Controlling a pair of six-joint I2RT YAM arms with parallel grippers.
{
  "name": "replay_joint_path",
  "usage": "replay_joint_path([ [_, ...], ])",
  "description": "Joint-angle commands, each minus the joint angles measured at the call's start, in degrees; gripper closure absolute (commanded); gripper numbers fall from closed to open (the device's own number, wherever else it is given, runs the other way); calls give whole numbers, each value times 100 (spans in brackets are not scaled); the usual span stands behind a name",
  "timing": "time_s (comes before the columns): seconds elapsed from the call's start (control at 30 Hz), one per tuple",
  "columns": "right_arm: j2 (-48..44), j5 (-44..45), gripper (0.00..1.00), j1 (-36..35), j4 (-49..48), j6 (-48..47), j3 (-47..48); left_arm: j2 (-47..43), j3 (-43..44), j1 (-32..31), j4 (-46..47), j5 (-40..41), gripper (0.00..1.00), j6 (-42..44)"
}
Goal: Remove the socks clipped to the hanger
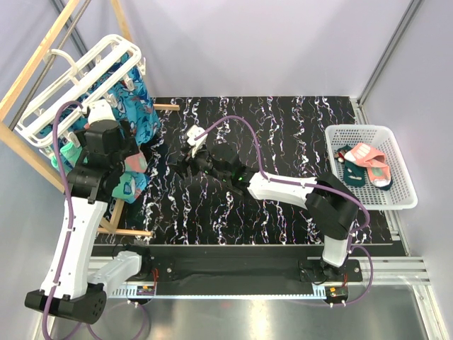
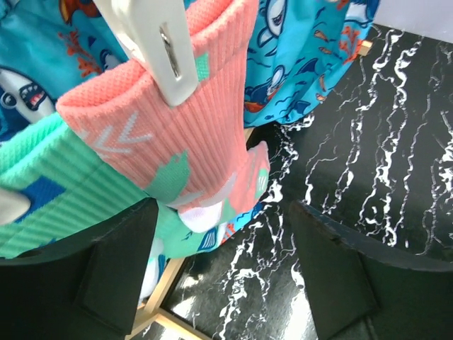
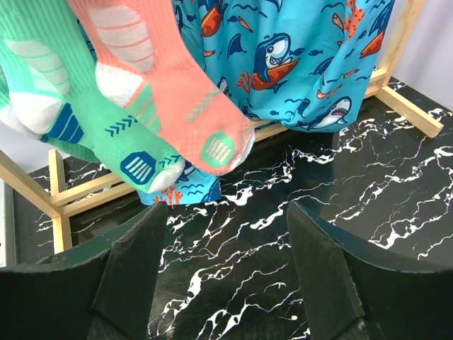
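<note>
The left pincer (image 2: 223, 265) is standing spread wide, its two black fingers (image 2: 106, 273) well apart and pinching nothing. Just ahead of it, a coral sock (image 2: 177, 142) with white and teal marks is hanging in line with the gap between the fingers. A white clip (image 2: 159, 42) is gripping the sock's ribbed cuff. A mint sock (image 2: 49, 184) is hanging against the coral one on its left, partly behind the left finger. Whether either sock is touching a finger cannot be told. Behind both, a blue cloth (image 2: 304, 49) printed with sharks is hanging down.

The right pincer (image 3: 230, 273) is also spread open and empty, hovering well above the black, white-veined table (image 3: 318, 191) near its middle. It is facing the toes of the same two socks, which are dangling above a wooden frame (image 3: 64, 198).

Seen from above, the white hanger (image 1: 85, 71) is tilting at the far left corner, with the left arm reaching up beneath it. At the right edge of the table, a white basket (image 1: 361, 129) is holding loose socks (image 1: 368, 157), some pink and one dark teal.
</note>
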State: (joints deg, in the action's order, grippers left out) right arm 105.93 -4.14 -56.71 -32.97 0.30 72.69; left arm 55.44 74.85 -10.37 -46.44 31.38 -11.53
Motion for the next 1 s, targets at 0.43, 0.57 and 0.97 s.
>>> replay_joint_path([
  [0.43,-222,27,27,11,-219,-231,-26,-112,-233,44,485,738,20,-113],
  [0.57,-239,36,27,11,-227,-240,-53,-157,-322,70,653,703,19,-25],
  [0.97,-319,45,24,2,-245,-311,-132,318,-216,237,803,177,16,186],
])
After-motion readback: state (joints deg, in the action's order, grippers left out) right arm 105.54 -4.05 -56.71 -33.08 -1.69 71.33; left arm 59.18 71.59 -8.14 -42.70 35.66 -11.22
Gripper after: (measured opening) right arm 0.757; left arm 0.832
